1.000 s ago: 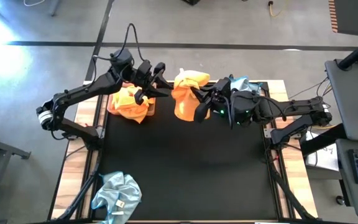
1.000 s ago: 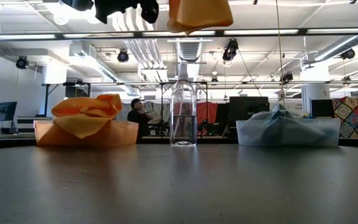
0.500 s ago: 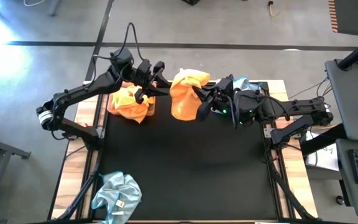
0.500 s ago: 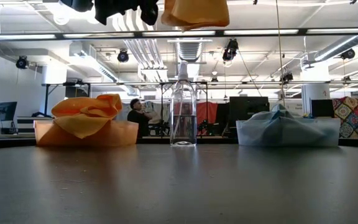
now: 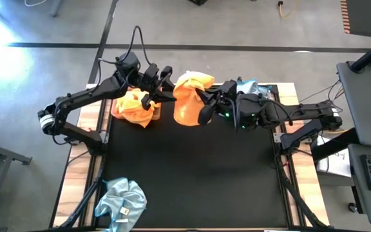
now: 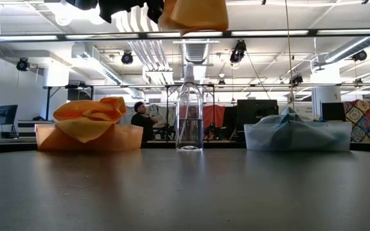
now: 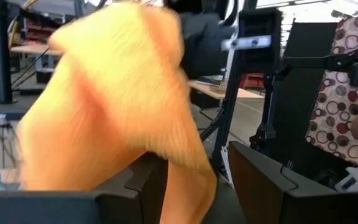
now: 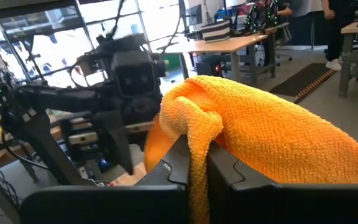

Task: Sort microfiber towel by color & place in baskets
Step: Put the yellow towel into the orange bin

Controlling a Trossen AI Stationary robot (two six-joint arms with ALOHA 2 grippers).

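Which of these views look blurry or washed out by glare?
Left wrist view: the orange towel is smeared with blur. High view: bright glare whitens the floor at the upper left. Low view: ceiling strip lights glare, but the spray bottle stays sharp. Right wrist view: windows blown out.

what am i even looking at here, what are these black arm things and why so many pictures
These are two dark robot arms at a black-topped table, sorting cloths by colour. One camera looks down from above, one sits at table height, and one rides on each arm's wrist.

The right gripper is shut on a bright orange microfiber towel, held in the air; its wrist view shows the cloth pinched between its fingers. The left gripper is open, close beside that towel.

At the far edge stand a tan brown basket with orange cloth, a clear spray bottle, and a grey-blue plastic basket with blue cloth. One pale blue towel waits at the near corner.
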